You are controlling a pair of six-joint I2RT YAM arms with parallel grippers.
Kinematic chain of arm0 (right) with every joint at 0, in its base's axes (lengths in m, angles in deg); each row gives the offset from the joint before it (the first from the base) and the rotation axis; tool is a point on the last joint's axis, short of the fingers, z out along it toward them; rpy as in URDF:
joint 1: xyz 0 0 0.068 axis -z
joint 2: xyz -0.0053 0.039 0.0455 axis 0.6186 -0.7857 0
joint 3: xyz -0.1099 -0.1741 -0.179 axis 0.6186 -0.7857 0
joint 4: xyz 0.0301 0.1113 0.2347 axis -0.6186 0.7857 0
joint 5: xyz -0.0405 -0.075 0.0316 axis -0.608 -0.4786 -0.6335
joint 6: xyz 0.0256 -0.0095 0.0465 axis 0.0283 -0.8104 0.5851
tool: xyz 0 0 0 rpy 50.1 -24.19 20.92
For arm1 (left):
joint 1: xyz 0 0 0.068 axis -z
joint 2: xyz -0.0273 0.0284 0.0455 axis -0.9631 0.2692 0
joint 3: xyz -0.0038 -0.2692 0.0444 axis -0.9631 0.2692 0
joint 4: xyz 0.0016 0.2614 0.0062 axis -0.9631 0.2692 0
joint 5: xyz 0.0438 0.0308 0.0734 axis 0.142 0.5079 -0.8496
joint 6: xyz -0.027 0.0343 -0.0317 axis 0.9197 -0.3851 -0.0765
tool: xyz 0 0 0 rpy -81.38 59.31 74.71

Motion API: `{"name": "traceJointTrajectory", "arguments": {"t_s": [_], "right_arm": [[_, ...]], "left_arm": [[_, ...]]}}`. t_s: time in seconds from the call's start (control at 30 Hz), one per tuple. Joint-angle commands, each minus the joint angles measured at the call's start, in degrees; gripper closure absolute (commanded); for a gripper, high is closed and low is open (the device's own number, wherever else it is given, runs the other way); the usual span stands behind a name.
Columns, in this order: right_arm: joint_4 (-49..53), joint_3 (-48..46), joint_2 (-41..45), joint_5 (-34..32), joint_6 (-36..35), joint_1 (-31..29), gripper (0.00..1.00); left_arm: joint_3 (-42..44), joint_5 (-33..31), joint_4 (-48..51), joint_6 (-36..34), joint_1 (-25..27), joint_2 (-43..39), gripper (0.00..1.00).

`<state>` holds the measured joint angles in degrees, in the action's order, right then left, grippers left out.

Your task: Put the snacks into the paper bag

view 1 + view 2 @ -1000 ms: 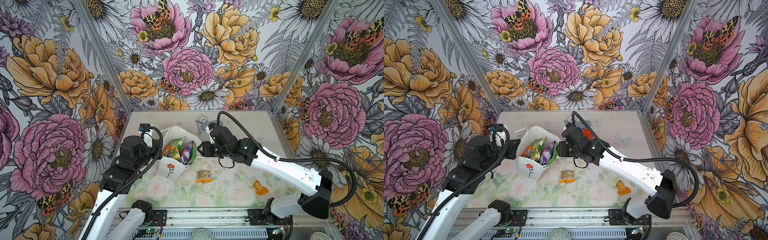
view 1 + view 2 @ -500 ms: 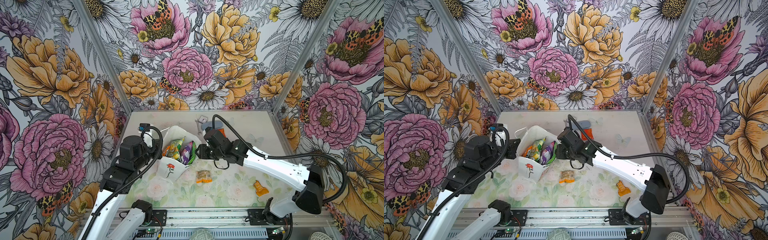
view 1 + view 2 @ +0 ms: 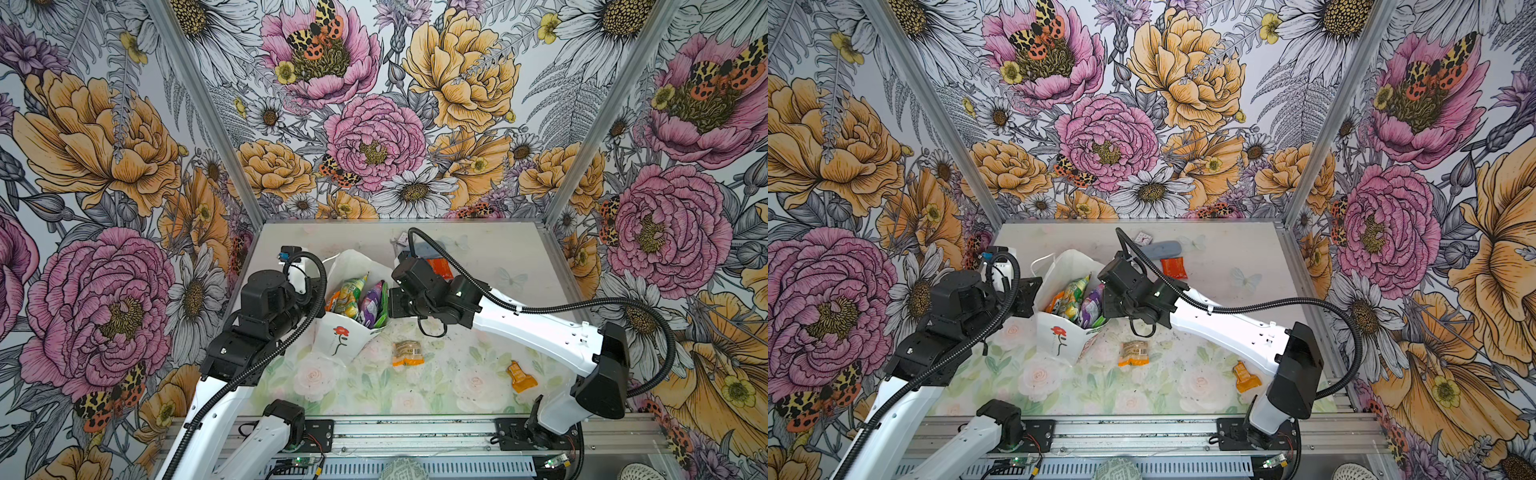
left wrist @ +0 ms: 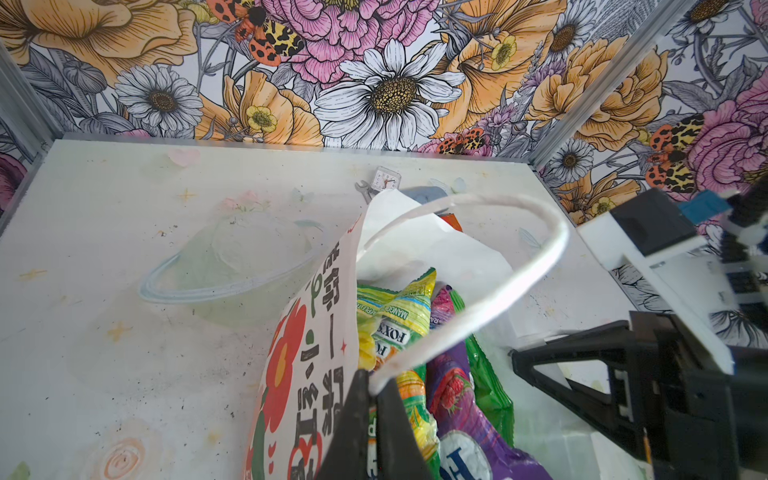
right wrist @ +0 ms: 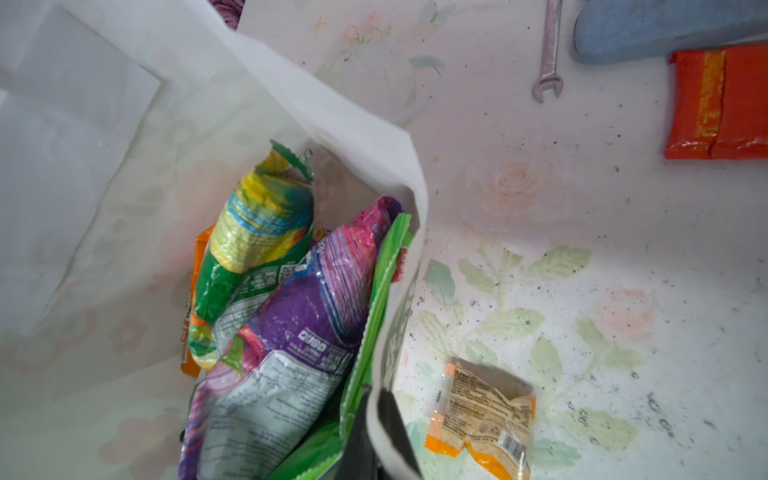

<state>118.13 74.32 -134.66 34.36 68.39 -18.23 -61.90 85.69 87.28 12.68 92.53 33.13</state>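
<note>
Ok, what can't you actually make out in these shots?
- Bottom of the paper bag: covered by snacks in every view.
- Orange packet inside it: mostly behind the green candy bag, right wrist view.
- Tips of left tool and right tool: covered by their own bodies in both top views.
- Wrench: handle cut off by the right wrist view's edge.
- Red packet: cut off there too.

The paper bag stands mid-table holding a green packet and a purple packet, with the left gripper at its left rim and the right gripper at its right. An orange-edged packet lies just nearer.
</note>
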Motion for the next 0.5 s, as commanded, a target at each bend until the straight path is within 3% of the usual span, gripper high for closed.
{"name": "traceJointTrajectory", "arguments": {"t_s": [0.0,0.13,0.23,0.33,0.47], "right_arm": [[-0.40,3.61,-1.13,-2.28,-2.43,-0.23,0.99],[-0.44,6.20,-1.31,-2.26,-4.35,0.70,1.00],[-0.40,9.16,-1.27,-0.36,-5.68,2.91,1.00],[-0.41,12.16,-1.08,2.68,-7.07,5.45,1.00],[-0.40,13.83,0.00,6.22,-7.61,9.91,1.00]], "left_arm": [[-0.94,2.33,-2.06,-0.63,0.65,0.01,0.92],[-1.22,3.23,-2.66,0.35,0.69,1.25,0.92],[-3.58,4.26,-2.44,3.71,1.21,4.80,1.00],[-7.09,5.15,-2.08,6.56,2.63,8.70,1.00],[-14.01,-1.89,0.76,8.56,7.07,13.47,1.00]]}}
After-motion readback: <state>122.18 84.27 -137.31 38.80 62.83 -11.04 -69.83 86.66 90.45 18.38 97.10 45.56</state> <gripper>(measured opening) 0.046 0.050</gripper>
